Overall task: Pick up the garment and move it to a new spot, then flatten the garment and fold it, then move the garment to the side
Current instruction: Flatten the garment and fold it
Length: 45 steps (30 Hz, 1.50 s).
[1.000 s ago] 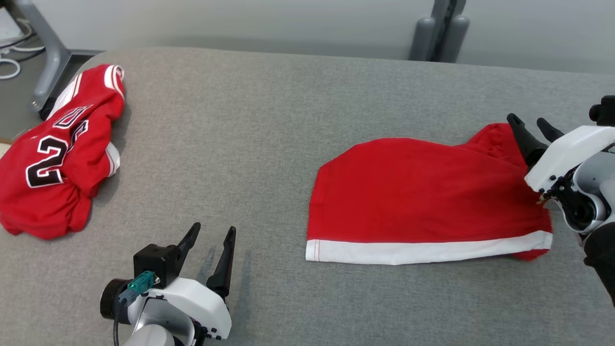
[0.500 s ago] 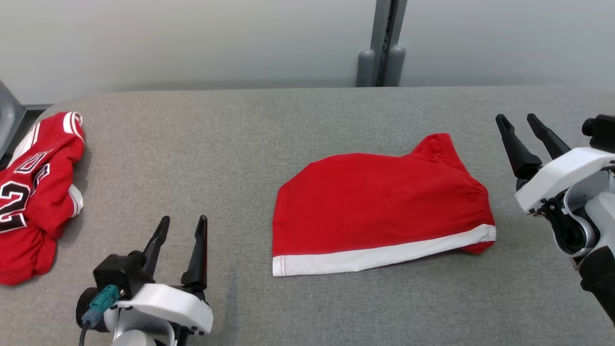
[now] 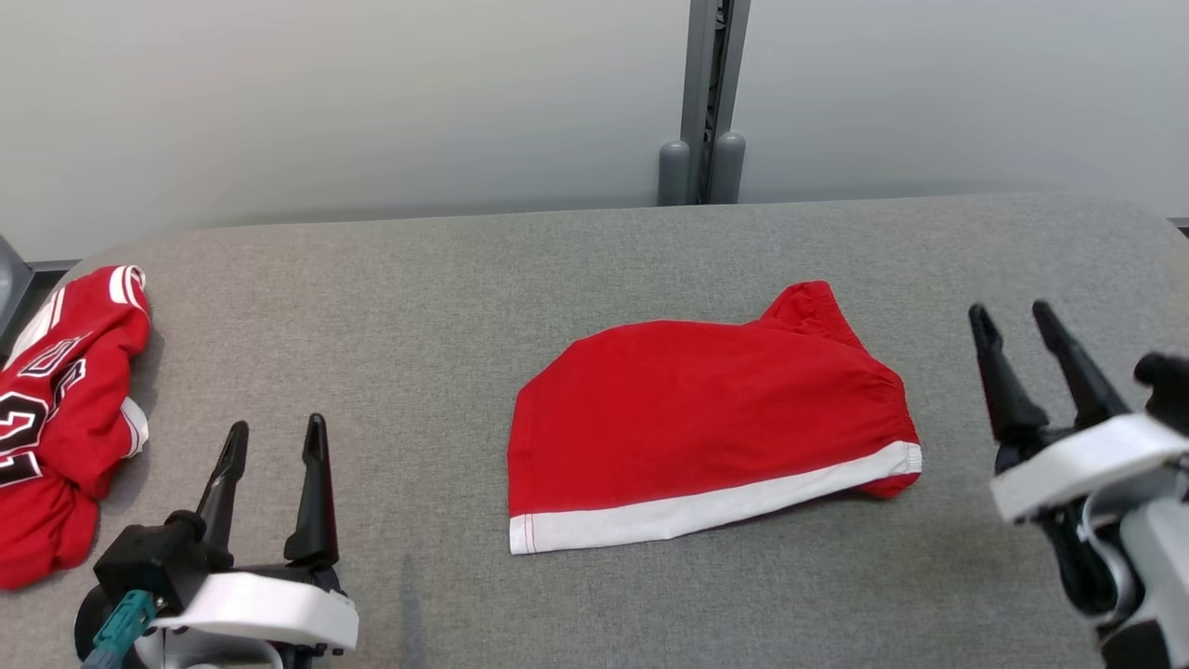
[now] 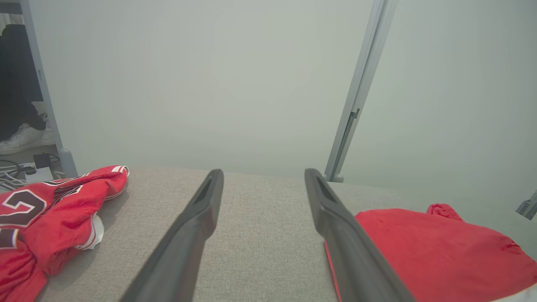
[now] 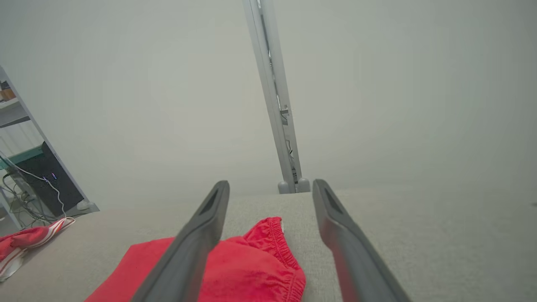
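Observation:
The garment (image 3: 706, 418) is a pair of red shorts with a white hem band, lying folded flat in the middle of the grey padded table (image 3: 418, 279). My left gripper (image 3: 276, 429) stands open at the lower left, well clear of the shorts, with nothing between its fingers. My right gripper (image 3: 1009, 311) is open at the lower right, a short gap right of the elastic waistband. In the left wrist view the garment (image 4: 436, 247) lies right of my open left gripper (image 4: 263, 173). In the right wrist view the waistband (image 5: 268, 251) lies below and between the tips of my open right gripper (image 5: 270, 183).
A crumpled red jersey (image 3: 56, 409) with black and white numbers lies at the table's left end, also seen as the jersey (image 4: 50, 209) in the left wrist view. A grey post (image 3: 703, 102) stands behind the table against a pale wall. Cables and a shelf (image 5: 25, 176) stand far left.
The camera has tilted up and shifted, so the whole picture moved. My right gripper, which was at the shorts' right edge, now stands apart from them. Both grippers sit lower in the picture.

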Motion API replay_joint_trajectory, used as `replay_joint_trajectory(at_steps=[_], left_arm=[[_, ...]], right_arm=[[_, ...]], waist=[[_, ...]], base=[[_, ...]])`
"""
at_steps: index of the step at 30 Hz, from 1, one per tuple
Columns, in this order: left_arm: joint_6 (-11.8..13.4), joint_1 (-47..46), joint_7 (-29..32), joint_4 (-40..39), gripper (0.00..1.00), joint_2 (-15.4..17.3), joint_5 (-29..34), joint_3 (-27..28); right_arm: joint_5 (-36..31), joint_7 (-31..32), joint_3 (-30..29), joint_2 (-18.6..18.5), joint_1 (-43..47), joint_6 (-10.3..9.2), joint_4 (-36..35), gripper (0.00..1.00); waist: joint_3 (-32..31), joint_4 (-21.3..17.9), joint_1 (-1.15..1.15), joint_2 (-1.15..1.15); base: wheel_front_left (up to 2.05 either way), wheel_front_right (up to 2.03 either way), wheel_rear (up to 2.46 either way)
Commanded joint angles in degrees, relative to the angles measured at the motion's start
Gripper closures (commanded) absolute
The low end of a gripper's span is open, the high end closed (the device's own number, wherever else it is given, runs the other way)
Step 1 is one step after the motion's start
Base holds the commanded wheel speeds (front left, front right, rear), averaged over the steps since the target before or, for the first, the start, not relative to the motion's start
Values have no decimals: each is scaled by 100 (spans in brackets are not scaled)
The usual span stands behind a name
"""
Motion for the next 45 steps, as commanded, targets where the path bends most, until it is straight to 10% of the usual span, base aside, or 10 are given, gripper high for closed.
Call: replay_joint_trajectory(at_steps=[1, 16, 45], left_arm=[[-50, 99, -11, -36, 0, -15, 75, 85], [-420, 622, -14, -167, 0, -431, 1111, 819], [-942, 553, -14, 220, 0, -884, 1564, 1016]], right_arm=[[-133, -30, -149, 64, 172, 14, -231, 0], [-1785, -28, -1584, 962, 1631, 14, -1658, 0], [-1867, -27, -1481, 1012, 1523, 14, -1279, 0]], waist=[[2, -5, 0, 0], [-46, -5, 0, 0], [-31, 109, 0, 0]], base=[[0, 0, 0], [0, 0, 0], [0, 0, 0]])
